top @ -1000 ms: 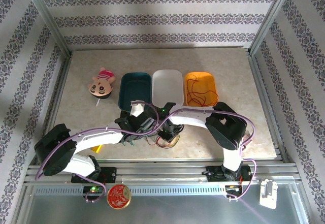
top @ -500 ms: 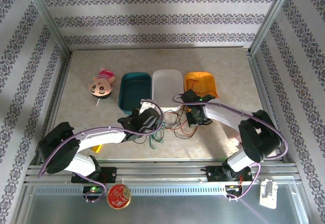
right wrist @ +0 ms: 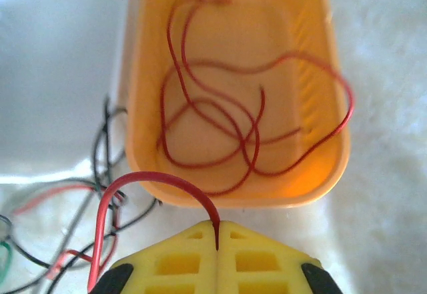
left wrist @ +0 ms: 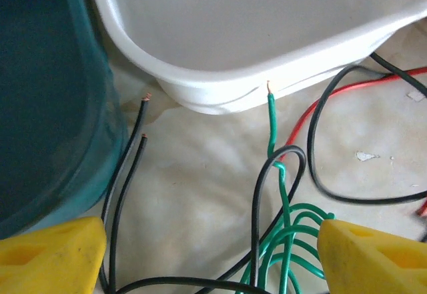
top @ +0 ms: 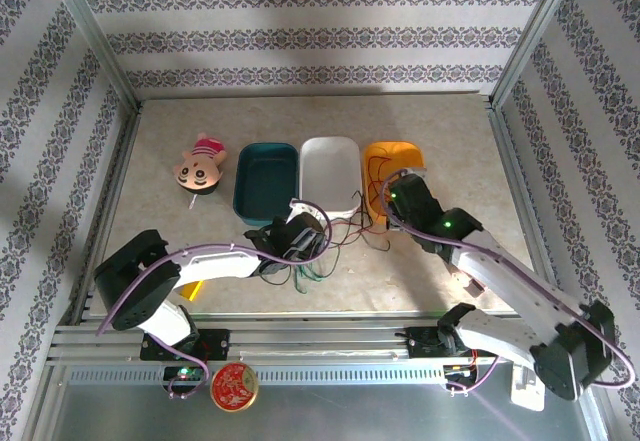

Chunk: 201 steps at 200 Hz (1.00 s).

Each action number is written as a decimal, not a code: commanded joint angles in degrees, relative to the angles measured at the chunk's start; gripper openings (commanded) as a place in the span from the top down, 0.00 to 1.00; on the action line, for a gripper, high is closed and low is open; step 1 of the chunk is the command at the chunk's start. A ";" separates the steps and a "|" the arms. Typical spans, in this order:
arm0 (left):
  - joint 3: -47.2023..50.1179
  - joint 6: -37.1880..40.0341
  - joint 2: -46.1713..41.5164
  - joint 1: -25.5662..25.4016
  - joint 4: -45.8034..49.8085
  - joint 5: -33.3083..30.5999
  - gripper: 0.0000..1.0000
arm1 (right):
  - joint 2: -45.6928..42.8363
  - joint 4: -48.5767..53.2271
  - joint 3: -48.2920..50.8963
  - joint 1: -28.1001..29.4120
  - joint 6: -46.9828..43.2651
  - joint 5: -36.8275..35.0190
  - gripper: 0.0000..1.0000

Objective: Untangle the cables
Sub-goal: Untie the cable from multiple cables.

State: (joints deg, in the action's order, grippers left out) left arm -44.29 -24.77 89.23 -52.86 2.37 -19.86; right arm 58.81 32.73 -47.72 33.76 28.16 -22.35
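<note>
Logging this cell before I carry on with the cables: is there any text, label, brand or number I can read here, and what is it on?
No legible text in any view.
Red round disc, at the bottom of the top view: gold markings, too small to read.
Teal bin, white bin, orange bin: no labels visible.
Plush toy: no writing visible.

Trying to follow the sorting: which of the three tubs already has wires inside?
The orange tub, rightmost in the row: red wires lie coiled in it, while the teal tub and white tub look bare.
</note>
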 commanded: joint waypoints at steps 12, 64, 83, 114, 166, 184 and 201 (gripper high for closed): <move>-2.14 1.91 2.87 -0.58 -0.99 1.48 0.19 | -6.16 -6.64 -1.28 0.95 -2.32 -10.44 1.00; -2.89 2.01 6.68 -0.58 -0.37 2.26 0.31 | -11.83 -18.92 -2.59 0.87 -10.82 -20.01 1.00; -2.79 1.86 7.68 -0.58 -0.30 2.23 0.49 | -12.82 -23.82 -2.96 0.51 -13.83 -22.11 1.00; -3.11 1.51 9.27 -0.58 0.46 1.80 0.83 | -13.51 -27.84 -3.84 -0.57 -16.31 -23.47 1.00; -1.97 -2.24 8.97 -0.65 3.97 -3.85 1.00 | -15.64 -31.41 -3.69 -4.38 -19.77 -26.17 1.00; -0.61 -4.55 8.14 -0.66 5.38 -5.92 1.00 | -15.92 -31.57 -4.70 -8.47 -19.32 -25.07 1.00; 1.20 -5.83 7.24 -0.66 5.60 -6.33 1.00 | -15.83 -30.88 -5.72 -13.22 -17.02 -22.76 1.00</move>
State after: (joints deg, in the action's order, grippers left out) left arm -46.46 -27.07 97.23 -52.93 1.43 -22.35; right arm 43.72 4.40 -50.46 25.69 10.07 -45.58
